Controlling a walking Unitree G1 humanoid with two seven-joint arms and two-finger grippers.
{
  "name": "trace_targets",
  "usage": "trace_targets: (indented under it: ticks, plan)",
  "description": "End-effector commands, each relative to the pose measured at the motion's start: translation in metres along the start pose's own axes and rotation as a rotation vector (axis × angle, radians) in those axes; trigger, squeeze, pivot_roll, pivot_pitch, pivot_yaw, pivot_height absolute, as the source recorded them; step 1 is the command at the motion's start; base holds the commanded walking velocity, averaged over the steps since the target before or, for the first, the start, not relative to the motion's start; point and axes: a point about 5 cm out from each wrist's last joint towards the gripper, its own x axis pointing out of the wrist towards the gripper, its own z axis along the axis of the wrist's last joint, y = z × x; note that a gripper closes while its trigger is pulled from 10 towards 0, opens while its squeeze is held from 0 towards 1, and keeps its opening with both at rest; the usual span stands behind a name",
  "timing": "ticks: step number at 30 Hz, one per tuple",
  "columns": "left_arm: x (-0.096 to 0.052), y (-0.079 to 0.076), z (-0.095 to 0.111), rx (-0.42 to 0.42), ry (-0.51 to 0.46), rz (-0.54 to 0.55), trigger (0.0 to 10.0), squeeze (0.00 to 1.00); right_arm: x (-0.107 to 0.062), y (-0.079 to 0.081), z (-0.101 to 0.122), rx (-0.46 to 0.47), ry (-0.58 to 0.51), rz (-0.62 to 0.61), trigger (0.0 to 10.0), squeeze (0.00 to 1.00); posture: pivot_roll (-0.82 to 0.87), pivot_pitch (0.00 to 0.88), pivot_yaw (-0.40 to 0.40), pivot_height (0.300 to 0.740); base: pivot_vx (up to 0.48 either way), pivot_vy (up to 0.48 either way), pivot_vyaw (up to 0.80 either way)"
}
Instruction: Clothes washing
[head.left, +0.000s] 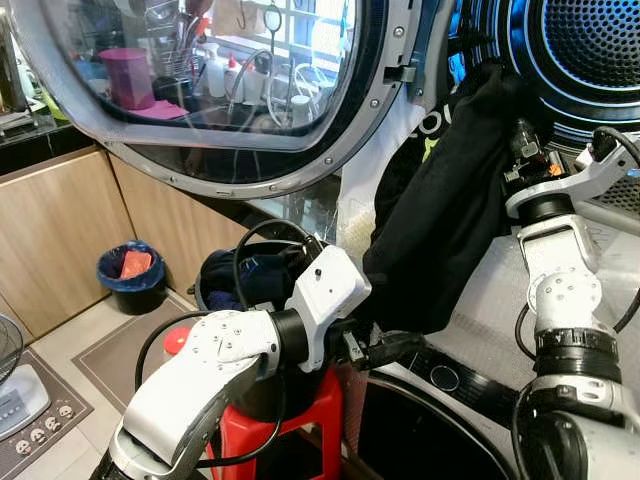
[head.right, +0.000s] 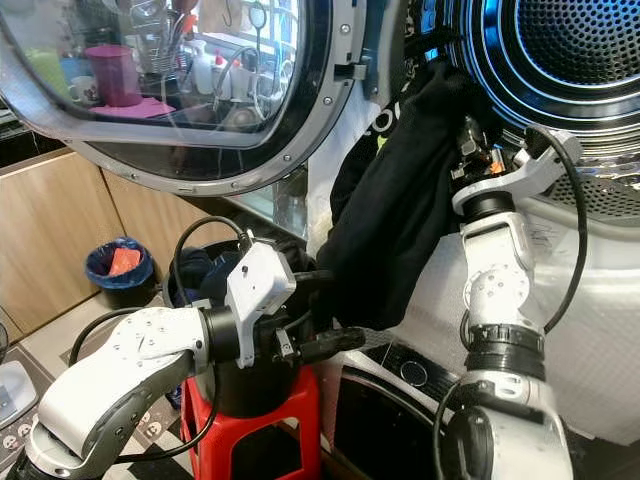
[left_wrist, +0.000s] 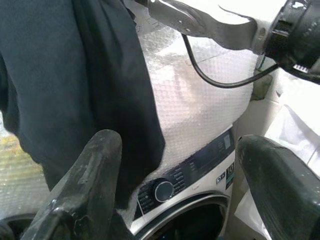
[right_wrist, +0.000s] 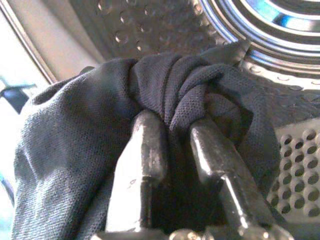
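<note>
A black garment (head.left: 450, 200) hangs from the rim of the washer drum (head.left: 590, 50) down over the machine's front. My right gripper (right_wrist: 172, 125) is raised at the drum mouth and shut on a bunched fold of the garment (right_wrist: 75, 150), with perforated drum wall behind it. My left gripper (head.right: 325, 310) is lower, beside the garment's bottom hem, and open with nothing between its fingers. In the left wrist view the cloth (left_wrist: 50, 75) hangs just beyond one finger (left_wrist: 95, 175).
The round glass door (head.left: 200, 90) stands swung open at the upper left. Under my left arm a dark laundry basket (head.left: 225, 275) sits on a red stool (head.left: 300, 420). A control dial (left_wrist: 163, 190) and a lower drum opening (head.left: 430, 430) are below. A blue bin (head.left: 132, 272) stands by the cabinets.
</note>
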Motion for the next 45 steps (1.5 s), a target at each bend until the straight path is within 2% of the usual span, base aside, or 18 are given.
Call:
trace_targets:
  ticks: [1, 3, 7, 12, 15, 21, 24, 27, 28, 30, 33, 35, 40, 43, 45]
  plan:
    - [0.000, -0.006, 0.003, 0.000, -0.008, -0.021, 10.0, 0.00, 0.009, 0.005, 0.054, -0.072, -0.207, 0.010, 10.0, 0.00, 0.10, 0.027, -0.057, 0.740, 0.000, 0.000, 0.00]
    - [-0.001, -0.007, 0.003, -0.004, -0.007, -0.012, 10.0, 0.00, 0.012, 0.003, 0.065, -0.068, -0.249, -0.020, 10.0, 0.00, 0.10, 0.026, -0.058, 0.740, 0.000, 0.000, 0.00]
    - [-0.001, -0.009, 0.002, -0.020, -0.007, -0.009, 10.0, 0.00, 0.017, -0.001, 0.082, -0.130, -0.286, -0.065, 10.0, 0.00, 0.10, 0.027, -0.061, 0.740, 0.000, 0.000, 0.00]
    - [-0.001, -0.011, 0.002, -0.023, -0.005, -0.010, 10.0, 0.00, 0.020, 0.002, 0.084, -0.157, -0.265, -0.006, 10.0, 0.00, 0.10, 0.028, -0.067, 0.740, 0.000, 0.000, 0.00]
    - [-0.002, -0.014, 0.000, -0.032, 0.002, -0.011, 10.0, 0.00, 0.017, 0.002, 0.081, -0.158, -0.225, 0.093, 10.0, 0.00, 0.10, 0.033, -0.065, 0.740, 0.000, 0.000, 0.00]
    - [-0.003, -0.014, 0.001, -0.038, 0.006, -0.007, 10.0, 0.00, 0.011, -0.013, 0.091, -0.210, -0.241, 0.036, 10.0, 0.00, 0.10, 0.040, -0.060, 0.740, 0.000, 0.000, 0.00]
    - [-0.003, -0.014, 0.000, -0.040, 0.008, -0.005, 10.0, 0.00, 0.010, -0.016, 0.093, -0.195, -0.246, 0.027, 10.0, 0.00, 0.10, 0.041, -0.057, 0.740, 0.000, 0.000, 0.00]
    - [-0.002, -0.015, 0.000, -0.045, 0.011, -0.006, 10.0, 0.00, 0.015, -0.012, 0.096, -0.202, -0.246, 0.010, 10.0, 0.00, 0.10, 0.044, -0.055, 0.740, 0.000, 0.000, 0.00]
    - [-0.001, -0.015, 0.000, -0.048, 0.013, -0.007, 10.0, 0.00, 0.023, -0.004, 0.097, -0.248, -0.225, -0.006, 10.0, 0.00, 0.10, 0.047, -0.053, 0.740, 0.000, 0.000, 0.00]
    - [-0.001, -0.015, 0.000, -0.048, 0.013, -0.008, 10.0, 0.00, 0.025, -0.001, 0.097, -0.261, -0.221, -0.006, 10.0, 0.00, 0.10, 0.047, -0.053, 0.740, 0.000, 0.000, 0.00]
    - [0.000, -0.017, 0.001, -0.052, 0.013, -0.008, 10.0, 0.00, 0.040, 0.019, 0.103, -0.242, -0.258, 0.022, 10.0, 0.00, 0.10, 0.059, -0.061, 0.740, 0.000, 0.000, 0.00]
    - [0.000, -0.018, 0.001, -0.054, 0.012, -0.005, 10.0, 0.00, 0.044, 0.025, 0.102, -0.236, -0.259, 0.036, 10.0, 0.00, 0.10, 0.060, -0.064, 0.740, 0.000, 0.000, 0.00]
    - [0.000, -0.019, 0.000, -0.061, 0.014, 0.003, 10.0, 0.00, 0.049, 0.034, 0.098, -0.252, -0.260, 0.048, 10.0, 0.00, 0.10, 0.061, -0.067, 0.740, 0.000, 0.000, 0.00]
    - [0.000, -0.020, 0.000, -0.068, 0.014, 0.010, 10.0, 0.00, 0.051, 0.037, 0.099, -0.192, -0.283, 0.060, 10.0, 0.00, 0.10, 0.061, -0.073, 0.740, 0.000, 0.000, 0.00]
    - [0.000, -0.021, 0.000, -0.072, 0.013, 0.011, 10.0, 0.00, 0.051, 0.037, 0.100, -0.198, -0.291, 0.056, 10.0, 0.00, 0.10, 0.058, -0.075, 0.740, 0.000, 0.000, 0.00]
